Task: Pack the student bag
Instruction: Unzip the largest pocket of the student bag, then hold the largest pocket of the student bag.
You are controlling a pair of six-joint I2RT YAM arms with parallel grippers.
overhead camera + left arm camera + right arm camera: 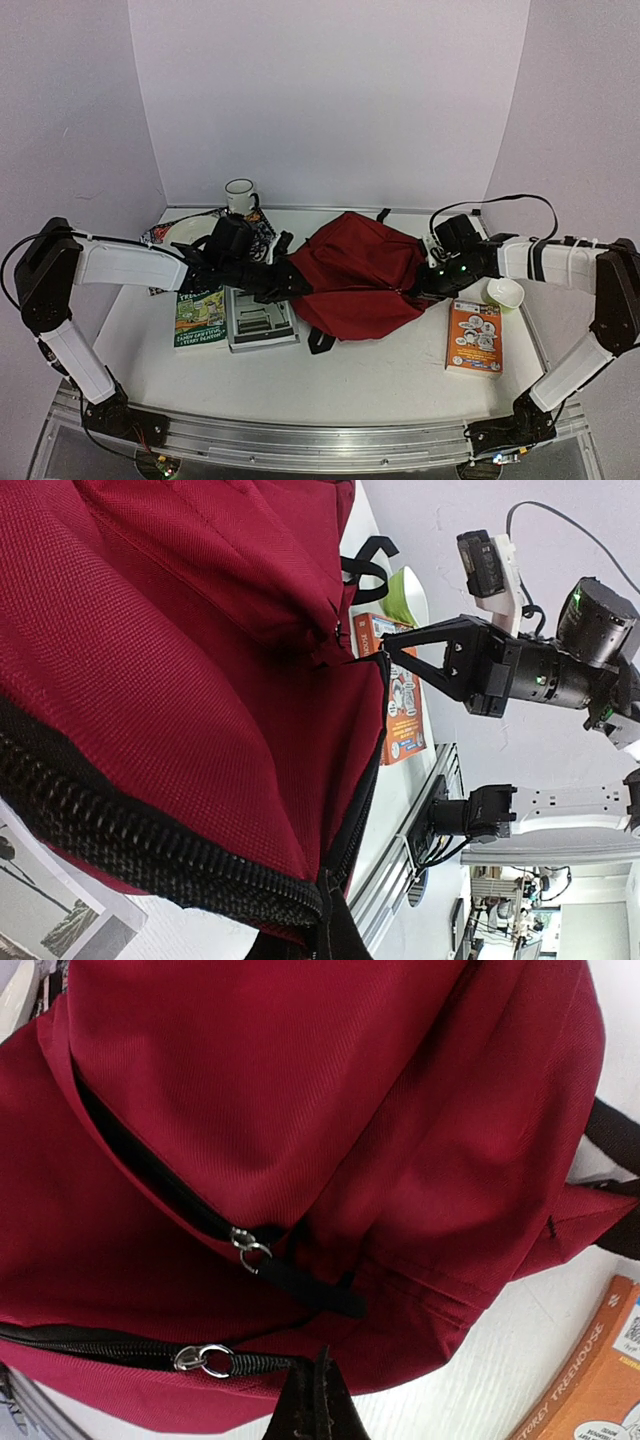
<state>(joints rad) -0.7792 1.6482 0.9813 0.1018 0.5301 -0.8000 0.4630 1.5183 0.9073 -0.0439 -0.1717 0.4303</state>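
The student bag (pixel 360 265) is lying slumped at the middle of the counter (pixel 380 370), its longer side running roughly left to right across the top view, directly between the two arms. The left tool (pixel 297 281) is clenching the bag's left edge by the black zipper tape, and the right tool (pixel 425 283) is pinching the right edge, tips closed on the fabric just where the zipper ends. Both are therefore touching the bag already, so the coming move is likely turning on pulling these two edges apart to spread the mouth. The bag's inside is staying hidden from every view, so whether anything is sitting in it cannot be told. A green book (pixel 199 318) and a grey book (pixel 258 322) are lying just lower left of the bag, nearer the left arm; an orange book (pixel 474 337) is lying at lower right, nearer the right arm.
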